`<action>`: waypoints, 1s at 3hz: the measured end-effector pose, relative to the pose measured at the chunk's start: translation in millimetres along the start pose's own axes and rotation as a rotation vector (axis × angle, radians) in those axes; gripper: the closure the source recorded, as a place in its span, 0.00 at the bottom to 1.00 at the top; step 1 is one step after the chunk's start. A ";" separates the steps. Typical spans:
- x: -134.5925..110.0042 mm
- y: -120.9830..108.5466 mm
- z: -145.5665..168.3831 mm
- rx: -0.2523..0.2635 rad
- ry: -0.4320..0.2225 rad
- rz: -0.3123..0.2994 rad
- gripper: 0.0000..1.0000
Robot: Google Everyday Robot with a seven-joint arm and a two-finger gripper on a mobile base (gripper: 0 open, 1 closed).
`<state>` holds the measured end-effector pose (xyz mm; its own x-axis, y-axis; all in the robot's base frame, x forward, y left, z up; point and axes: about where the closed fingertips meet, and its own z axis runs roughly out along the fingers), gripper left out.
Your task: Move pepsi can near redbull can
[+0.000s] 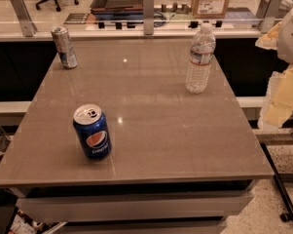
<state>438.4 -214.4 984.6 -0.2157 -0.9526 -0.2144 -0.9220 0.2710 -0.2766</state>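
The pincer (278,101) hangs at the right edge of the view, off the right side of the worktop (185,135) and above its surface, partly cut off by the frame. It is open. Neither can is in it.

Nearest to it is the bottle (200,58), upright on the far right part of the worktop. The pepsi (92,132) stands upright near the front left, silver top up and logo facing the camera, well apart from the pincer. It lies across the worktop to the left and nearer the front edge. Its long axis is vertical, so a grasp would close across its round body or come down over its top.

The redbull (64,47) stands at the far left corner, well apart from the pepsi, beyond it and a little left.

As I judge it, the task has not begun. The coming move is a long reach leftward that passes in front of the bottle without brushing it. The carry would then go straight back toward the far left corner. The redbull is slim and would tip easily if bumped.
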 end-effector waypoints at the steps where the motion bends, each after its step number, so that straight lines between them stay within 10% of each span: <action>1: -2.0 0.3 -0.7 0.006 -0.006 -0.001 0.00; 3: -27.2 14.3 30.9 -0.026 -0.157 -0.011 0.00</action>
<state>441.0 -180.3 957.5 -0.1548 -0.9215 -0.3561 -0.9323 0.2556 -0.2561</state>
